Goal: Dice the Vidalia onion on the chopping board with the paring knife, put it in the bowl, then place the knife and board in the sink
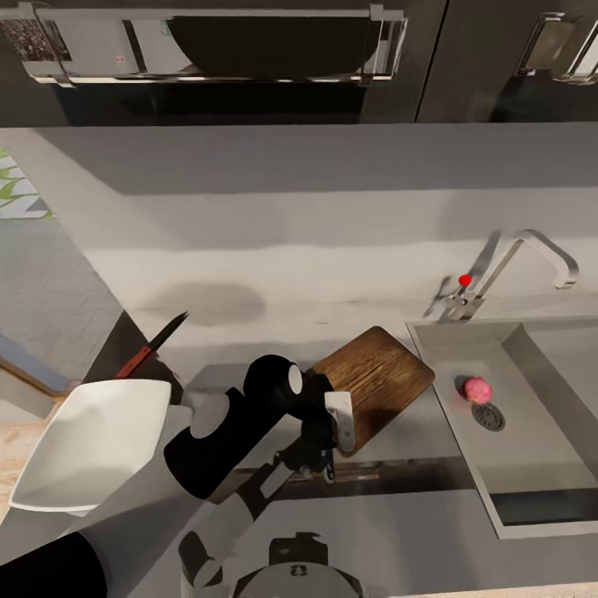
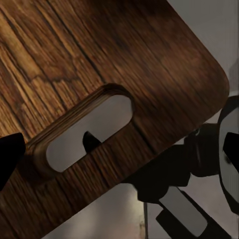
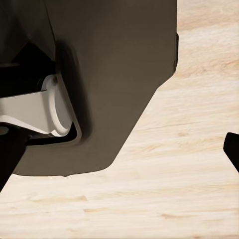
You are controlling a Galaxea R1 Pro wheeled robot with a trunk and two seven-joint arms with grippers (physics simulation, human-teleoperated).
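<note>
Step in hand: judged to be the opening stage; the onion lies uncut in the sink, just beside the round drain.
Board: the chopping board lies at an angle on the countertop, near its back edge, one corner close to the sink's left rim.
Left gripper: the left gripper hangs at the board's front end; in the left wrist view the slot handle sits directly ahead, with one dark fingertip at each side of the frame. Whether it is grasping or released, I cannot tell.
Right gripper: state cannot be told; the right wrist view shows wood floor and a dark part of the robot.
Knife: the paring knife lies near the countertop's left end, behind the bowl.
Bowl: white, nothing in it, at the front left corner.
Next move calls for: likely settling the board flat, then reaching over the sink's rim for the onion.
</note>
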